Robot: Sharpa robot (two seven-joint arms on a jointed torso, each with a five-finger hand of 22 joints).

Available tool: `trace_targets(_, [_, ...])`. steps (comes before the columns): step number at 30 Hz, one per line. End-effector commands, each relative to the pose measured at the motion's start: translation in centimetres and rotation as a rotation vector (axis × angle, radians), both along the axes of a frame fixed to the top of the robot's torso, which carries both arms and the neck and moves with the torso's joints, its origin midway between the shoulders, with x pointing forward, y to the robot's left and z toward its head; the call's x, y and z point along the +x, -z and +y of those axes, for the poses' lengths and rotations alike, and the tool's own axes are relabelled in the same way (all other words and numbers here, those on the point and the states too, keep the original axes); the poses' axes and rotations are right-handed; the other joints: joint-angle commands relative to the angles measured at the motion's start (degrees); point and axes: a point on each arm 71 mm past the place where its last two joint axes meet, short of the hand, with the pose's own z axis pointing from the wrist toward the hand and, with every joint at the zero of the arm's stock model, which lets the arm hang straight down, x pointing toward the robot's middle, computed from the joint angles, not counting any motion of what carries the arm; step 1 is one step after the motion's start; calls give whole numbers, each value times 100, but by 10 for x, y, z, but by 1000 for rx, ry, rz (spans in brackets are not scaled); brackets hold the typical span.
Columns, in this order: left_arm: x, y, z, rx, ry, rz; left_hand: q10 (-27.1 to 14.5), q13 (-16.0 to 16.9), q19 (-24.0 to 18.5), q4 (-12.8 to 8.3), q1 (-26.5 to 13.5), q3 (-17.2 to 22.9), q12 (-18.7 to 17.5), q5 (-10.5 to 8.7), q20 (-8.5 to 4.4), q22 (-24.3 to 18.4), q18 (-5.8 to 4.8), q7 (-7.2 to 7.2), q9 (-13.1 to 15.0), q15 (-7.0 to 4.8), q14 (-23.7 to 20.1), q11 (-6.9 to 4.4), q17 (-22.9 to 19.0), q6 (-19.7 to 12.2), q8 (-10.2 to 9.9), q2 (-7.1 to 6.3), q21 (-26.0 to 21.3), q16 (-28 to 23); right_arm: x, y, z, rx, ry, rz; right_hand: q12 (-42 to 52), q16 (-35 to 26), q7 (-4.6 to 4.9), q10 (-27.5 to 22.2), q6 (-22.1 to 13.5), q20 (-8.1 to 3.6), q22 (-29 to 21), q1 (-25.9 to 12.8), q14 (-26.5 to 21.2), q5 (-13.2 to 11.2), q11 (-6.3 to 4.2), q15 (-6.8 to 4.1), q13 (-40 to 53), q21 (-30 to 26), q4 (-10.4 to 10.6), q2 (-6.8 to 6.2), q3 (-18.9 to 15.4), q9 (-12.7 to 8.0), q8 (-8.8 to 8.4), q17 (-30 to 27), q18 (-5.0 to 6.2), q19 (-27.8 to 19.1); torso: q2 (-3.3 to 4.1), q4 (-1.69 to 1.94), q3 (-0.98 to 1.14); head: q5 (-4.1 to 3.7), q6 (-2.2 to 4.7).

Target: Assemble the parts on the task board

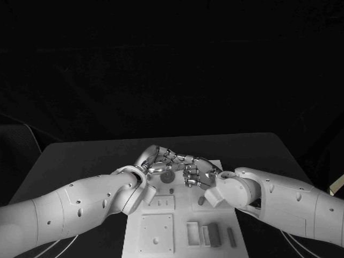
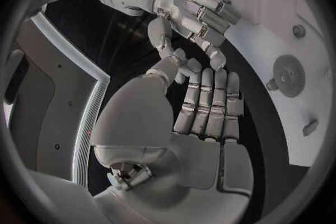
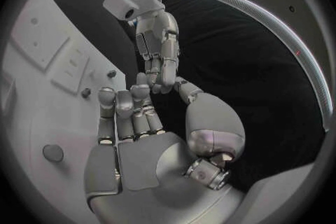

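The white task board [image 1: 141,244] lies lengthwise in the middle of the black table. Both hands meet over its far end. My left hand [image 1: 158,161] has its fingers stretched out straight and side by side [image 2: 208,102]. My right hand [image 1: 196,173] reaches in from the opposite side, and its fingertips [image 2: 210,50] touch the left hand's thumb and fingertips. In the right wrist view my right hand [image 3: 133,120] has its fingers partly curled, with the left hand [image 3: 159,50] meeting them. I see no part between the fingers. A gear [image 2: 287,67] and pegs [image 2: 299,31] stand on the board.
Grey blocks [image 1: 194,234] [image 1: 212,235] and a thin bar [image 1: 231,237] lie at the board's near right. Two square plates [image 1: 158,232] [image 1: 163,203] sit on its near left. Short pegs [image 3: 111,74] and a round disc [image 3: 52,152] stand beside the right hand.
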Motion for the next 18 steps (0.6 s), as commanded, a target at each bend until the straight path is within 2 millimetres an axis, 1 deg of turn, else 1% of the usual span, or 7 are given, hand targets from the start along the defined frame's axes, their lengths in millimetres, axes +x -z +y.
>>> trace_targets(1, [-1, -1, -2, -8, 4, -10, 18, 8, -38, 26, -3, -2, 25, 32, 2, 3, -74, -182, 6, 7, -36, -3, -1, 228, 54, 35, -25, -35, 1, -3, 0, 34, 5, -21, 49, 46, -12, -1, 148, -15, 13, 5, 2, 7, 8, -23, 11, 558, -30, 106, 46, 49, 88, 11, 47, -18, 2, 0, 1, 9, -2])
trace_targets(3, [0, -1, -1, -6, 0, -6, 17, 8, -39, 25, -2, -2, 25, 32, 2, 3, -75, -183, 6, 7, -37, -4, 0, 228, 54, 35, -25, -35, 1, -4, 0, 45, -11, -34, 88, 81, -37, 51, 342, -22, 24, 56, 35, 9, -8, -44, 14, 599, -126, 237, 93, 117, 196, 20, 52, -5, 2, -1, 2, 11, -4])
trace_targets(5, [0, -1, -1, -4, 0, -3, 16, 8, -42, 21, 2, 0, 26, 33, 2, 3, -75, -185, 6, 5, -38, -5, 2, 228, 54, 35, -26, -35, 1, -5, 0, 53, -16, -43, 102, 94, -46, 77, 413, -25, 29, 74, 50, 10, -15, -52, 14, 615, -169, 282, 108, 143, 235, 23, 53, 3, 1, -3, 0, 11, -3])
trace_targets(7, [0, 0, -1, -2, -3, -2, 15, 8, -43, 19, 5, 1, 27, 34, 2, 3, -75, -186, 6, 5, -39, -6, 3, 229, 54, 35, -27, -36, 2, -5, 0, 57, -16, -51, 135, 125, -66, 154, 561, -33, 43, 152, 98, 13, -39, -76, 9, 654, -306, 403, 160, 200, 314, 28, 62, 28, 2, -2, -1, 10, -4])
trace_targets(9, [0, 0, -1, -1, -4, -3, 13, 9, -46, 15, 10, 3, 28, 35, 2, 2, -75, -188, 6, 4, -41, -8, 6, 229, 54, 35, -27, -36, 2, -5, 0, 60, -16, -54, 140, 130, -69, 166, 577, -35, 45, 167, 106, 12, -43, -79, 8, 660, -330, 418, 168, 207, 323, 29, 64, 32, 3, 1, 0, 8, -5])
trace_targets(14, [0, 0, -1, 2, -5, -2, 11, 9, -51, 9, 18, 6, 30, 37, 1, 2, -75, -190, 6, 3, -43, -9, 10, 229, 54, 35, -28, -37, 2, -6, 0, 61, -7, -63, 170, 167, -84, 255, 675, -48, 68, 364, 175, 12, -76, -113, -4, 706, -580, 491, 262, 260, 373, 32, 81, 77, 1, 2, -2, 10, -5])
trace_targets(18, [0, 0, 0, 3, -6, -1, 10, 9, -52, 6, 22, 7, 31, 37, 1, 2, -75, -191, 5, 3, -44, -10, 12, 229, 54, 35, -28, -37, 2, -6, -2, 62, -5, -66, 178, 178, -86, 276, 690, -52, 75, 449, 195, 12, -85, -123, -8, 718, -658, 504, 299, 274, 380, 33, 88, 91, 2, 1, -2, 13, -8])
